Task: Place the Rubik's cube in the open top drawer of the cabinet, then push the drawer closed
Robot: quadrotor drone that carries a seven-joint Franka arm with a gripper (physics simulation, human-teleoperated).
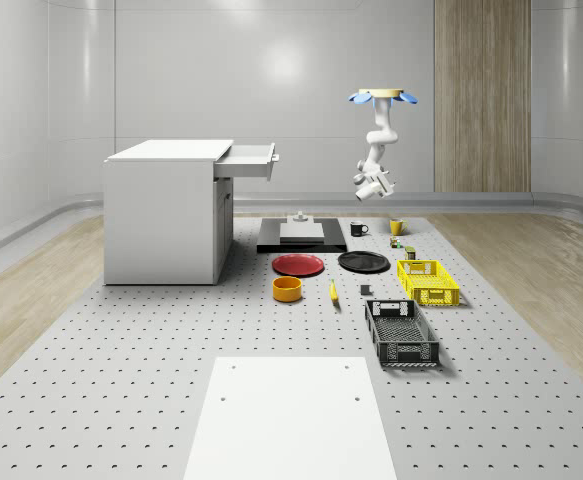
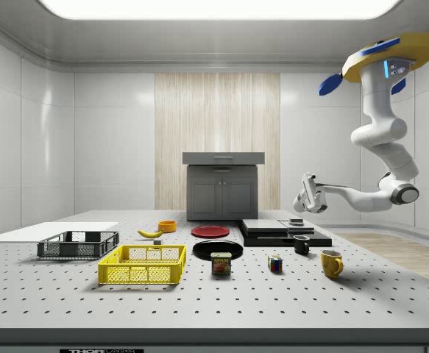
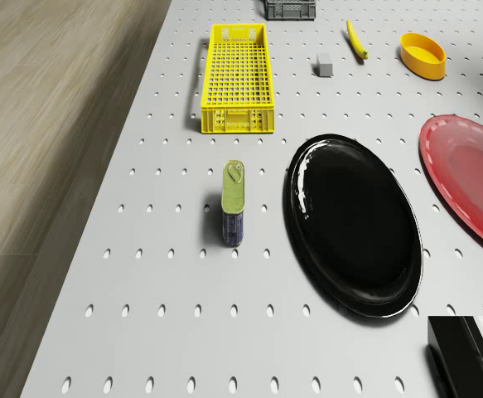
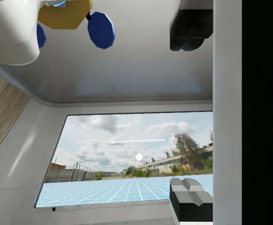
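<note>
Whole-scene view, drone: the drone [image 1: 382, 97] hovers high above the far right part of the table [image 1: 121, 380], roughly over the black mug [image 1: 358, 229] and yellow mug [image 1: 396, 227], with its arm hanging down and bent.
Whole-scene view, gripper: the gripper [image 1: 369, 186] hangs in the air well above the mugs, touching nothing.
Whole-scene view, cabinet: the white cabinet [image 1: 166, 215] stands at the view's left, and its top drawer [image 1: 248, 161] is pulled out towards the robot's side, so it is ready to take something from above.
Whole-scene view, cube: the cube [image 1: 395, 241] is a small speck on the table just in front of the yellow mug, well apart from the cabinet.
Side view, cube: it sits on the table between the tin [image 2: 221, 263] and the yellow mug [image 2: 331, 262], with nothing holding it.
Side view, gripper: the gripper [image 2: 303, 195] points sideways towards the cabinet [image 2: 223, 187], high above the black slab [image 2: 277, 232] and carrying nothing; the pick-up looks not yet begun.
Drone view, table: the camera looks down on the tin [image 3: 234, 202] beside the black plate [image 3: 353, 224], with the yellow crate [image 3: 238, 78] further off.
Wrist view, fingers: two dark fingertips [image 4: 190, 28] show far apart with nothing between them, so the hand is wide open and free; the camera looks at a wall and window, which fits a gripper not yet aimed at the table.
</note>
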